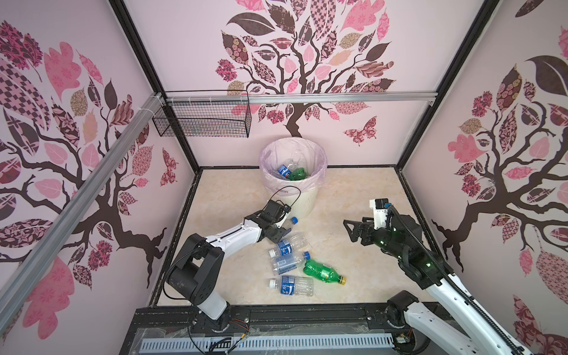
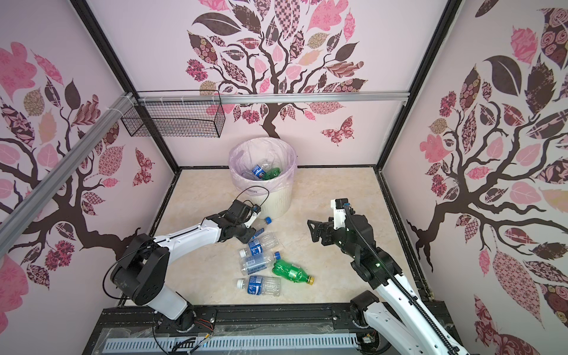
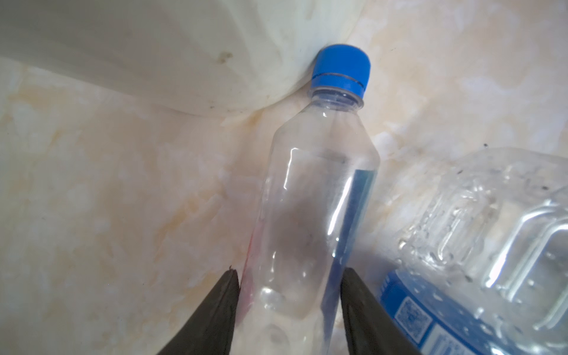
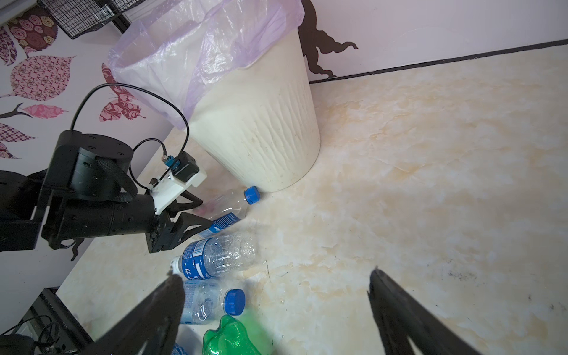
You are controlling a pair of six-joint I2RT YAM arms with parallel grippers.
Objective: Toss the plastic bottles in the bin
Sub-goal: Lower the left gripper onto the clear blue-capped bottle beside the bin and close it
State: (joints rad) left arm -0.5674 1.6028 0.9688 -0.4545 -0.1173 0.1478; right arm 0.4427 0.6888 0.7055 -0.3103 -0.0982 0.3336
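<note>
Done: the bin (image 1: 307,203), upper middle in both top views, already holds at least a blue-labelled bottle (image 1: 284,171) and a green bottle (image 1: 298,174).
Left to do: five plastic bottles lie on the floor below the bin, so the job looks underway but far from finished.
Bottle in hand: the blue-capped clear bottle (image 3: 316,196) lies flat on the floor, its cap touching the bin's base.
Left gripper (image 3: 289,273): its fingers press on both sides of that bottle's body; the bottle is not yet lifted.
Right gripper (image 1: 349,231): its fingers are spread wide and empty, at centre right of the top views, apart from the pile.
Others waiting: a white-capped bottle (image 1: 287,246), a crumpled clear bottle (image 1: 285,263), a yellow-capped green bottle (image 1: 321,270) and a second white-capped bottle (image 1: 292,285).
Writing: the blue labels carry white characters too small to read. A square code (image 3: 412,316) shows at lower right of the left wrist view. The grey print (image 1: 284,191) on the bin's front is illegible.
</note>
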